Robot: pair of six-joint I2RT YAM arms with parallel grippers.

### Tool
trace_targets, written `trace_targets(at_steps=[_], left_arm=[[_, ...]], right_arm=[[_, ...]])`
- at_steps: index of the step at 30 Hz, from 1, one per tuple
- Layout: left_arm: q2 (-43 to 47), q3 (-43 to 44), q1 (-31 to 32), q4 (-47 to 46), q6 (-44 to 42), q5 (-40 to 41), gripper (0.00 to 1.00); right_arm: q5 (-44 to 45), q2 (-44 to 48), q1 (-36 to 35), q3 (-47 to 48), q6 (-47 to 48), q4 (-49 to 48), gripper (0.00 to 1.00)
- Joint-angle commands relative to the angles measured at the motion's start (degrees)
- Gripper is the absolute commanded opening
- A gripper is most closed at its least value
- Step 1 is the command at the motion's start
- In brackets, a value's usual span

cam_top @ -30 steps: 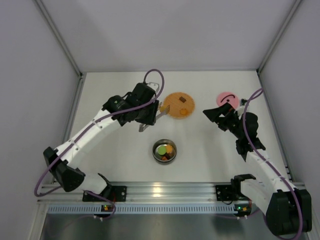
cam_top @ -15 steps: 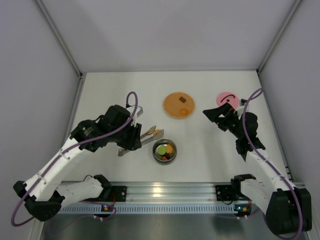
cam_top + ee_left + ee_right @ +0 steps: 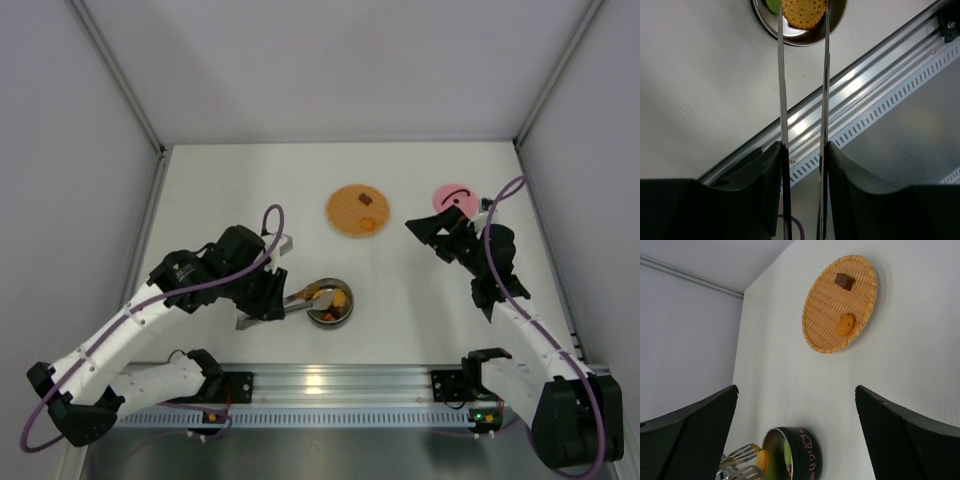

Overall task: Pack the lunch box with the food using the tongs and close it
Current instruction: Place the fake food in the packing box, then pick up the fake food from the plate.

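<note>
A matt white table sits inside plain pale grey walls, with one ribbed aluminium rail along its near edge. At the left, the left gripper is pinched in on the two slim, silver-grey arms of the single pair of tongs, pressing them nearly parallel. The tongs' scalloped tips clamp one round, golden, dot-stamped biscuit held over the lunch box, a small round pot, black outside and steel inside, standing near the front middle of the table. Inside it lies one bright green round beside some yellow and orange bits, though their number is hard to make out under the tongs. Further back, a flat round orange-brown woven plate carries two pieces: one dark brown cube and one rounded orange piece, lying apart. To the right, the smooth pink lid with its thin black curved handle lies flat, well apart from the pot. Just in front of it, the right gripper hangs with jaws spread wide, holding nothing.
</note>
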State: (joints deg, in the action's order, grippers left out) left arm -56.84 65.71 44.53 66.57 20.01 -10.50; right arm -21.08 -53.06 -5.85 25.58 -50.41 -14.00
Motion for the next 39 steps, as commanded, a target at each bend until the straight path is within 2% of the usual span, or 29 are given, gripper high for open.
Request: trace_targets(at_steps=[1, 17, 26, 32, 39], left_arm=[[1.38, -0.85, 0.82, -2.14, 0.38, -2.07, 0.41], [0.15, -0.85, 1.26, -5.65, 1.17, -0.48, 0.51], [-2.66, 1.52, 1.26, -7.68, 0.99, 0.22, 0.51], [-7.05, 9.24, 1.26, -10.49, 1.0, 2.06, 0.52], [-19.42, 19.35, 1.26, -13.3, 1.26, 7.68, 0.53]], right_arm=[[0.25, -0.03, 0.05, 0.87, 0.4, -3.58, 0.99], [0.16, 0.24, 0.05, 0.7, 0.32, -3.67, 0.99], [0.16, 0.41, -0.04, 0.7, 0.32, -3.67, 0.99], [0.08, 0.23, -0.13, 0.52, 0.05, -4.11, 0.99], [-0.01, 0.23, -0.13, 0.52, -0.04, -4.11, 0.99]])
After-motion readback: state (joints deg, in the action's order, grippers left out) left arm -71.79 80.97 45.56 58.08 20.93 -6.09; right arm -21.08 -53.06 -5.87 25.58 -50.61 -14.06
